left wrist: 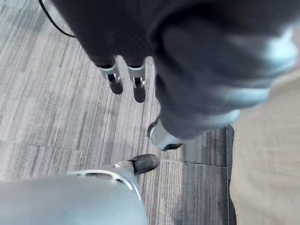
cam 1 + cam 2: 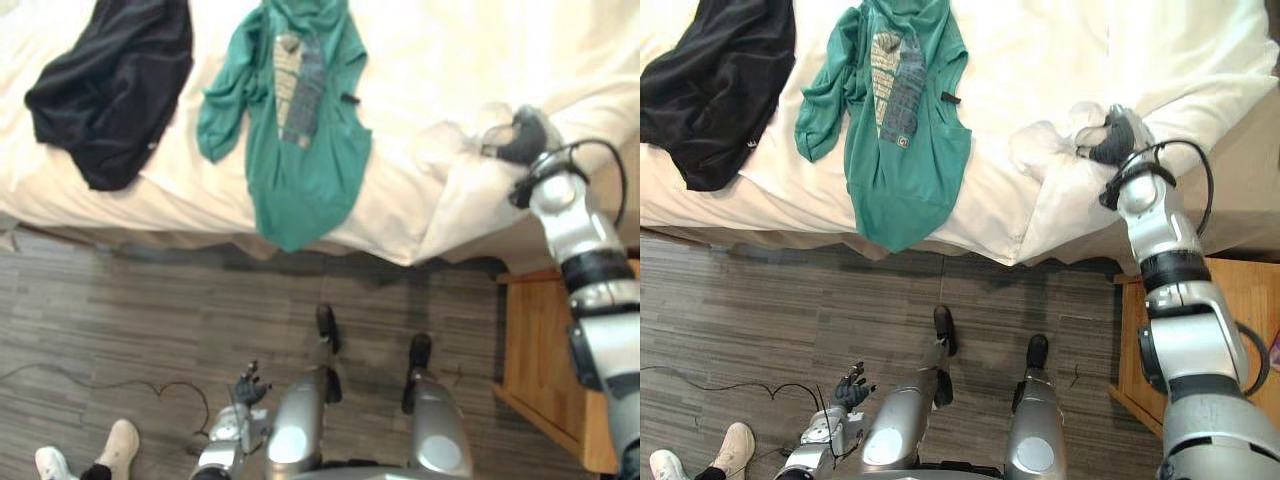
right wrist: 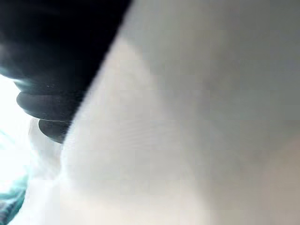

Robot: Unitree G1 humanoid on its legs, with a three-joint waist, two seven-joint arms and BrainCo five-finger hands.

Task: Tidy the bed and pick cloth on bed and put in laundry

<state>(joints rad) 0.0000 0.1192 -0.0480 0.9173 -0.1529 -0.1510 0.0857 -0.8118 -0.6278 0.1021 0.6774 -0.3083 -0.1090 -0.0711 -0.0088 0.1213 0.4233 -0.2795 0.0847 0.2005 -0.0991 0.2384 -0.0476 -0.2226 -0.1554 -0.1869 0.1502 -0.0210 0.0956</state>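
The green T-shirt (image 2: pixel 300 150) lies face up on the bed (image 2: pixel 430 50), neck toward the bed's middle. Its lower part drapes over the bed's near edge and hangs down the side. It is soft knit with long sleeves and a grey printed panel on the chest. It is well apart from both hands.

The black garment (image 2: pixel 110 90) lies crumpled just beside the shirt, toward the end of the bed on the robot's left. It is dark and matte, and one corner reaches the near edge.

The white bedcover (image 2: pixel 1200 60) is smooth across the bed's middle. At the near corner on the robot's right it is gathered into a rumpled bunch (image 2: pixel 1050 145). The right hand (image 2: pixel 1110 142) holds that bunch raised, its dark ribbed cover uppermost and pale cloth pressed close around it. Its fingers grip the cloth.

The left hand (image 2: pixel 248 385) hangs low over the floor (image 2: pixel 150 320), away from the bed. Its fingers (image 1: pixel 114 77) are straight and apart, holding nothing.

The floor is grey wood-look planking. A light-wood piece of furniture (image 2: pixel 545 350) stands against the bed's right corner. A person's white shoes (image 2: pixel 118 445) stand on the floor, well out from the bed's left end.
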